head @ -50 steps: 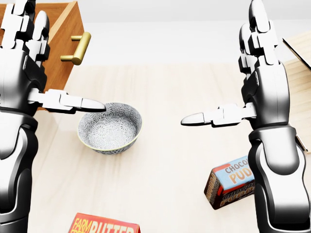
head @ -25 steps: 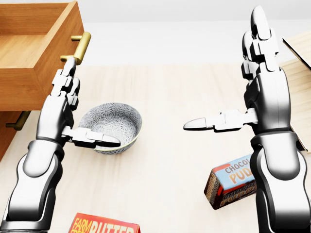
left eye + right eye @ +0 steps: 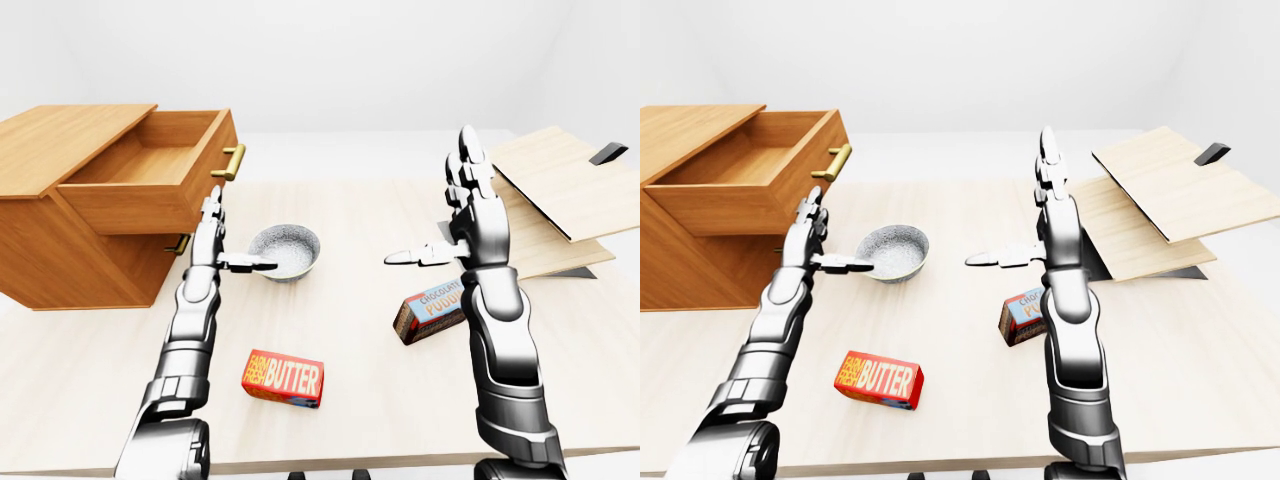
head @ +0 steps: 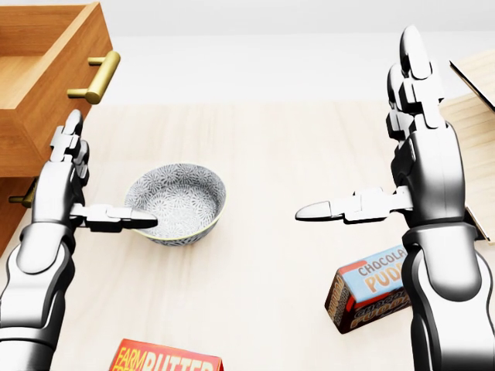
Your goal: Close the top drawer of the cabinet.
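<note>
Top drawer is seen pulled way out; left hand is held open just below its brass handle, right hand open too.

The orange-brown wooden cabinet is showing a smooth, matt grain, and its open top drawer is carrying a shiny brass-coloured metal handle. At 3 o'clock from it, the pale wooden table is looking matt. The grey patterned ceramic bowl is shining a little. Both silver robot hands, left and right, are looking like glossy metal. The red butter box and the chocolate pudding box are looking like printed cardboard.
</note>
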Available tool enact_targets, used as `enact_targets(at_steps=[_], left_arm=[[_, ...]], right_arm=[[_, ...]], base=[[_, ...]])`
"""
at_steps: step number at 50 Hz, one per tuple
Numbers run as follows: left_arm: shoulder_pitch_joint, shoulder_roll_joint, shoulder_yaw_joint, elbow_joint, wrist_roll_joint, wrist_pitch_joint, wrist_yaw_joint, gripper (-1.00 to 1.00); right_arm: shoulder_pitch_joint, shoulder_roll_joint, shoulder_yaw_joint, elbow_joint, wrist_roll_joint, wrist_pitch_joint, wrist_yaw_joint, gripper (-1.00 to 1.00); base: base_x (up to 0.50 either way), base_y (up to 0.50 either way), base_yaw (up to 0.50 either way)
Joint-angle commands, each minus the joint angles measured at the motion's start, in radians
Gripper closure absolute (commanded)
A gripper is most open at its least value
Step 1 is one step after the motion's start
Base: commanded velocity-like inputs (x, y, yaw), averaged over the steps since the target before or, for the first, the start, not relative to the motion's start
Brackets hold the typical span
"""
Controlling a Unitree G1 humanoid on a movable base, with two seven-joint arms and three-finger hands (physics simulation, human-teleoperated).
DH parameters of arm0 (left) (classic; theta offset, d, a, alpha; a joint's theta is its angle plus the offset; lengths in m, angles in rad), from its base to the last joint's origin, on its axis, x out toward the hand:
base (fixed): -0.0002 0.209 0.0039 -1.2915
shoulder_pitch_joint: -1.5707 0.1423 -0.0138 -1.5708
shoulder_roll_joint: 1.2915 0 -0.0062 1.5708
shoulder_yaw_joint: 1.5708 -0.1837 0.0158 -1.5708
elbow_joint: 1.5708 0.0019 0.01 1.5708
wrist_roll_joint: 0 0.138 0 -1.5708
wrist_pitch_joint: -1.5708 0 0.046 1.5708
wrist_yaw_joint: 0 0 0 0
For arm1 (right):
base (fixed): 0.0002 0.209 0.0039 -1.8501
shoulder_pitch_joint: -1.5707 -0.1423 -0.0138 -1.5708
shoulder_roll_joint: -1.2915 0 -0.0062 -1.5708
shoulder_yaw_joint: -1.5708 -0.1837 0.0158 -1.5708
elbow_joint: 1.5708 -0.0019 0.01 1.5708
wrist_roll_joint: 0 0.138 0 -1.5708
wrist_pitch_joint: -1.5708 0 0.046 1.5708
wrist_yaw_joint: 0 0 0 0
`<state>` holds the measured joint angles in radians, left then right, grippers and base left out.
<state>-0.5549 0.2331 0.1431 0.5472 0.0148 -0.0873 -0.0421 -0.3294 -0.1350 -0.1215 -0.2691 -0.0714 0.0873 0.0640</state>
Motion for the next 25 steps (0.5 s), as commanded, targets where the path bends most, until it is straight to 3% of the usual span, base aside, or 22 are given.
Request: enact_targets(at_steps=[1,19,21,25], left_arm=[[-0.015,0.066,0.041,0.066,-0.015,0.0,0.03,-1.0],[0.01,0.082,0.064,-0.005,-0.019,0.0,0.112,-1.0],[0.019,0.15,0.112,0.016,-0.062,0.0,0.046,-1.0],[0.012,0.212,0.143,0.074,-0.085,0.0,0.026,-1.0]], right_arm=[[0.025,0.005,-0.002,0.0,-0.006,0.0,0.007,-1.0],[0.04,-0.004,-0.018,-0.031,-0.006,0.0,0.014,-1.0],[0.045,-0.004,-0.019,-0.038,-0.004,0.0,0.016,-1.0],[0.047,-0.006,-0.022,-0.053,-0.004,0.0,0.016,-1.0]], base=[[0.0,0.0,0.0],[0.0,0.0,0.0],[0.0,0.0,0.0],[0.0,0.0,0.0]])
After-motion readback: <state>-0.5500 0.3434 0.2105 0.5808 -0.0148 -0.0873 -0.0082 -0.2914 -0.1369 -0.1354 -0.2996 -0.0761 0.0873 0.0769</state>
